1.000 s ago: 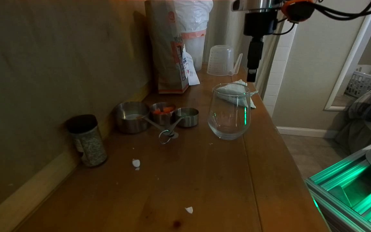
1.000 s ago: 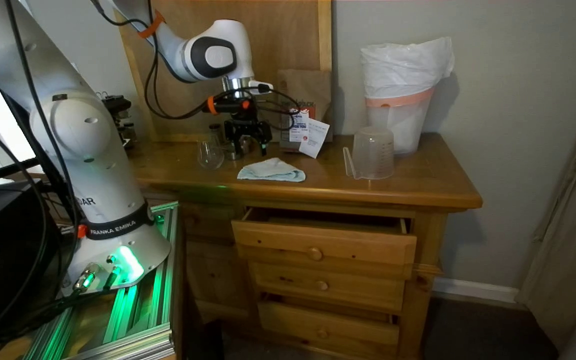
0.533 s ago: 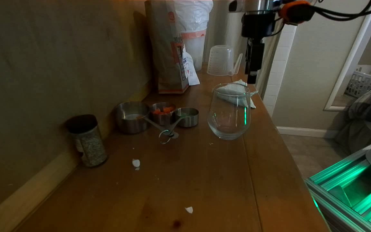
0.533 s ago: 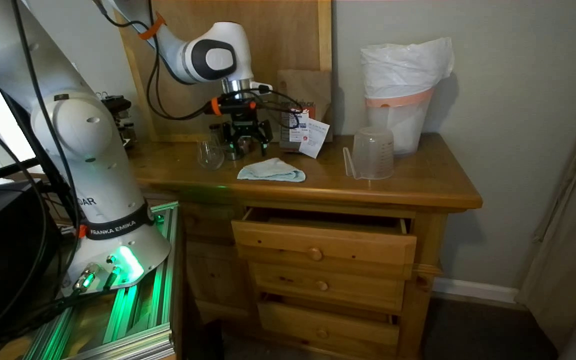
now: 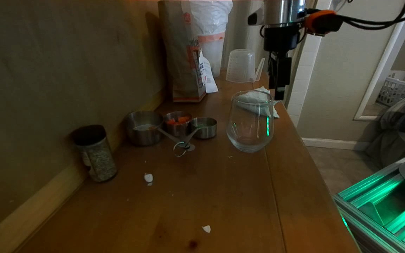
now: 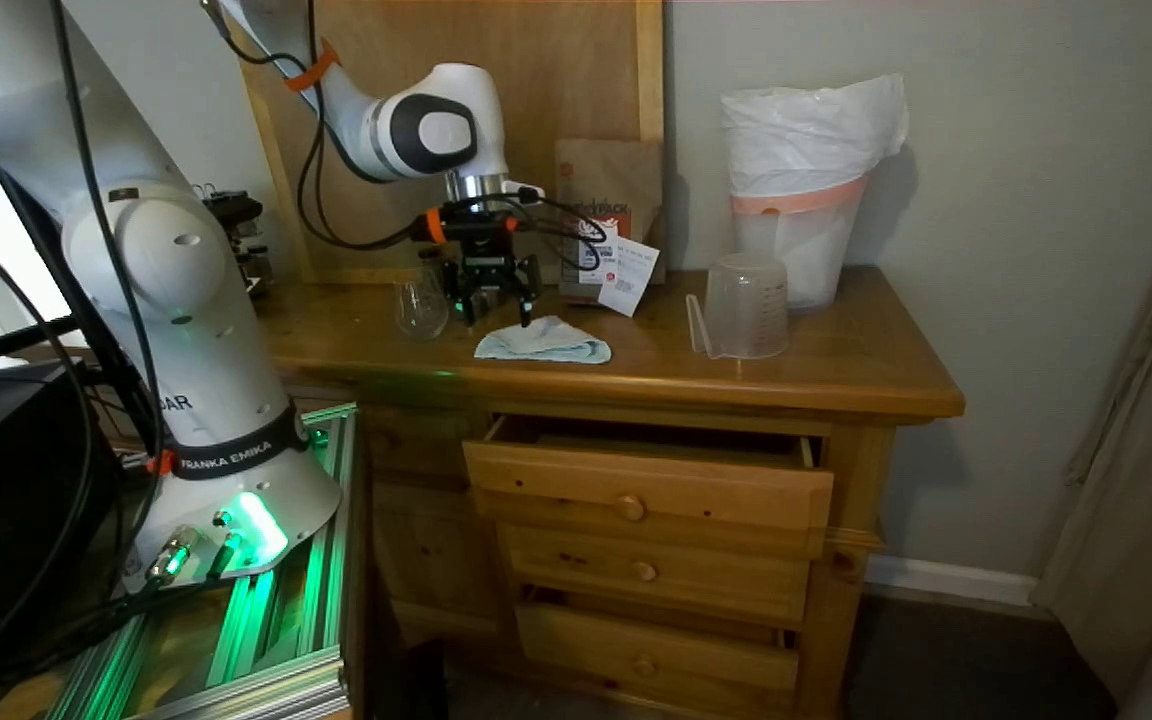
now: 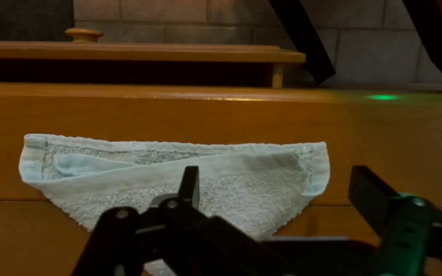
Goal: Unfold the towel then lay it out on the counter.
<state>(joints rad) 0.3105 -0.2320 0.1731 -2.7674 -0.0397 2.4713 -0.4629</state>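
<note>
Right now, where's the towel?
In an exterior view, the towel lies near the front edge of the wooden counter, right of the stemless glass, left of the measuring jug.

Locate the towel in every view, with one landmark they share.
In an exterior view: towel in the upper half, right of centre, partly behind the clear glass.
In an exterior view: towel near the centre, right of the clear glass.
In the wrist view: towel mostly in the lower half, partly hidden by the gripper.
Shared landmark: the counter edge beside the towel.

Exterior view along counter (image 5: 206, 196), exterior view facing drawers (image 6: 686, 580), close downward wrist view, towel (image 7: 144, 176) shared
</note>
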